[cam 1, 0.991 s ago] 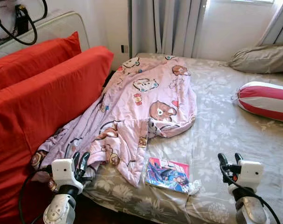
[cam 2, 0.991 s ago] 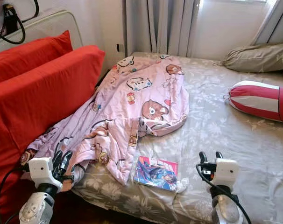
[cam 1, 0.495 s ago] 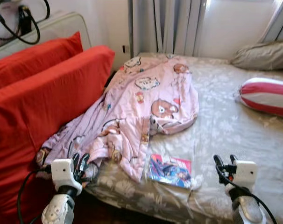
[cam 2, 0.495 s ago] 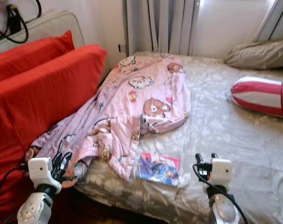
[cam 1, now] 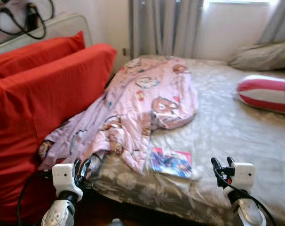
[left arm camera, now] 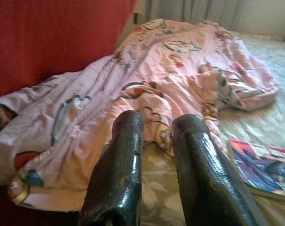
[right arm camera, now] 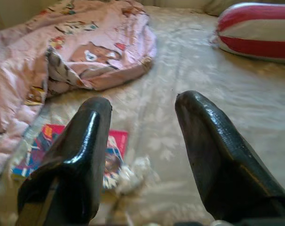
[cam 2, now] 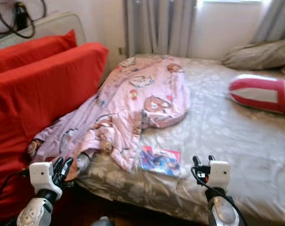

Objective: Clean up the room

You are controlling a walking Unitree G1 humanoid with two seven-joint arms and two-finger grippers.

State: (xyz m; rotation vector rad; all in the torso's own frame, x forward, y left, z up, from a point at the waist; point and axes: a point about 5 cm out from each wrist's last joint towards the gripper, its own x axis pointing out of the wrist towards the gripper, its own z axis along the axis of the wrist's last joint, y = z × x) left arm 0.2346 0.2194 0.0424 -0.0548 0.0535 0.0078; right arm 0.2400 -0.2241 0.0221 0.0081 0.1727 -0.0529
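Left eye view put us at the near edge of the grey floral-sheeted bed, both grippers low and carrying nothing. Our left gripper, fingers a narrow gap apart, hung just short of the crumpled pink cartoon-print blanket spilling off the left side against the red cushions. Our right gripper, fingers spread, sat near the colourful comic book. We judged this a step back from the bed; next we needed to reach in and grasp the blanket's edge.
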